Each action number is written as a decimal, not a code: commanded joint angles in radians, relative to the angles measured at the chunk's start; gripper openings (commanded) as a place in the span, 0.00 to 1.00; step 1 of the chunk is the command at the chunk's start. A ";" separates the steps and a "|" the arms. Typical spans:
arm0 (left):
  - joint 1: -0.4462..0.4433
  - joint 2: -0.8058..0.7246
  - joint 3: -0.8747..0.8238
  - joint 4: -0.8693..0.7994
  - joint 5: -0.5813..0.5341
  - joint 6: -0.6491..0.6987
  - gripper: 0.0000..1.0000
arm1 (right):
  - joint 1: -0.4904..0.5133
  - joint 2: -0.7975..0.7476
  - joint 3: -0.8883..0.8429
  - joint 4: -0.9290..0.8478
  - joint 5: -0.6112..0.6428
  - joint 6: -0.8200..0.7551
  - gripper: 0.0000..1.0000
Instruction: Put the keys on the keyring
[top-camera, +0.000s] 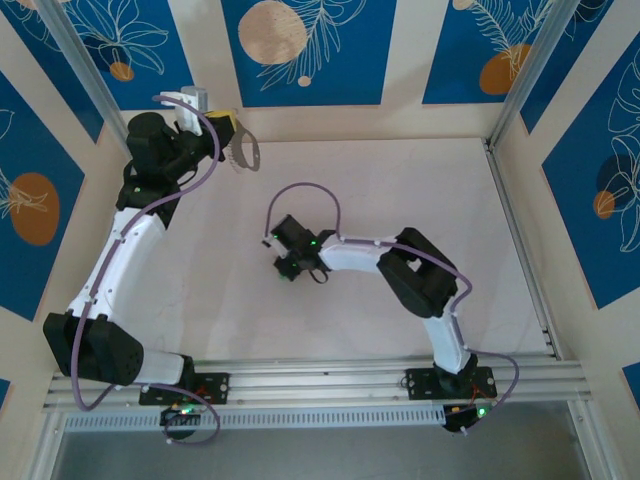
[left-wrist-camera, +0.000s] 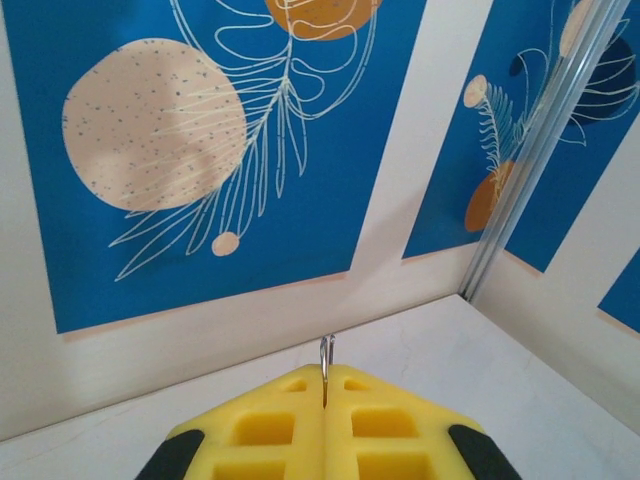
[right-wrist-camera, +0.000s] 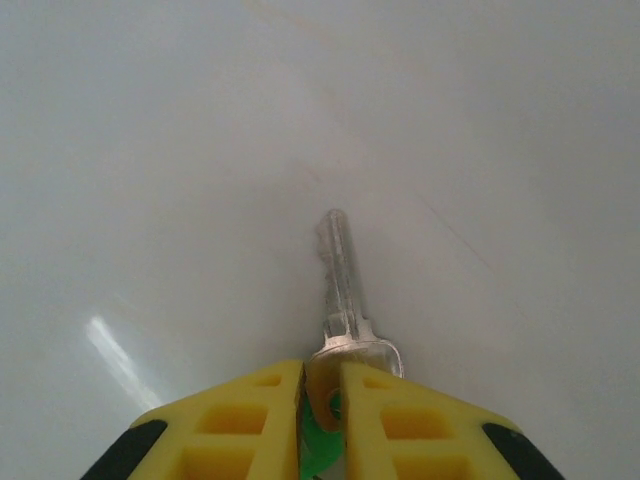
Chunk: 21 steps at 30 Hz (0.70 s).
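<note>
- Rail: runs along the near edge of the white tabletop and carries both arm bases. From it the left arm reaches toward the far-left corner. The right arm folds inward toward the middle.
- Right tool: sits low over the middle of the tabletop. Its yellow fingers are drawn close above the head of a silvery key, not pinching it. The narrow gap between them shows that head and a pale-green piece.
- Key: its blade sticks out past the fingertips, pointing away from the wrist camera. It lies close over bare tabletop. Whether the tip touches the surface cannot be told.
- Left tool: is raised at the far-left corner, near the back wall. Its yellow fingers are pressed together, pinching the keyring. From the wrist camera, a thin grey wire end pokes out of the seam between them.
- Keyring, top view: a grey oval loop hangs from the tool's yellow tip over the far-left part of the tabletop. It is well apart from the key.
- Back wall: blue panels carry a speckled cream disc, orange shapes and pale leaf outlines, with cream strips between them.
- Aluminium post: stands in the far corner where two walls meet.
</note>
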 joint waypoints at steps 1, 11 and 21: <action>-0.024 -0.034 -0.002 0.061 0.031 -0.022 0.00 | -0.055 -0.073 -0.144 -0.027 0.046 0.061 0.18; -0.113 -0.096 -0.081 0.057 0.018 -0.053 0.00 | -0.195 -0.470 -0.412 -0.033 -0.012 0.216 0.38; -0.268 -0.207 -0.313 0.091 -0.048 -0.047 0.00 | -0.380 -0.818 -0.597 0.015 -0.247 0.413 0.45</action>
